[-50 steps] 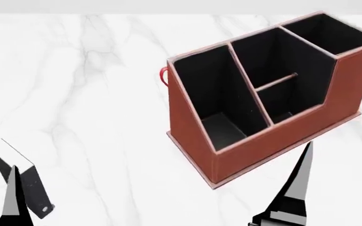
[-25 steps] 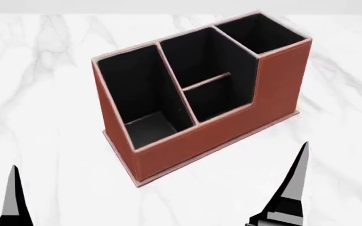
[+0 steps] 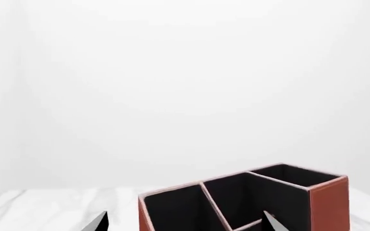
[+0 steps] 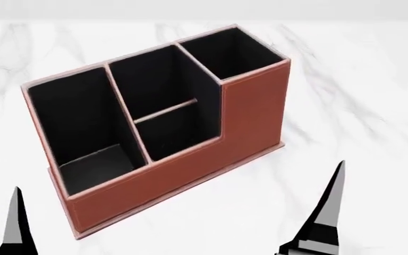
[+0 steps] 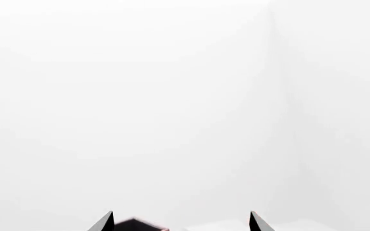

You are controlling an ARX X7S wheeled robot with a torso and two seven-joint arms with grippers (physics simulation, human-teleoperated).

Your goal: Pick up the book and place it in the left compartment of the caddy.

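Observation:
The reddish-brown caddy [image 4: 189, 171] stands on the table at centre-left of the head view, turned at an angle. Its left compartment [image 4: 73, 119] is long, black-lined and holds nothing. The book is out of view in every frame. One pointed black finger of my left gripper [image 4: 14, 223] shows at the lower left, near the caddy's near-left corner. One finger of my right gripper [image 4: 330, 210] shows at the lower right, short of the caddy. In the left wrist view my left gripper [image 3: 185, 224] is open, facing the caddy [image 3: 329, 202]. In the right wrist view my right gripper [image 5: 181, 221] is open and empty.
The white marble table [image 4: 360, 95] stretches to the right of the caddy and in front of it. Its far edge [image 4: 331, 21] lies just behind the caddy. A plain white wall [image 3: 185, 96] fills both wrist views. A dark caddy corner [image 5: 133, 224] peeks in low.
The head view has swung right, so the caddy has slid left and down in it. The book at the lower left has left the view. Both grippers keep their places.

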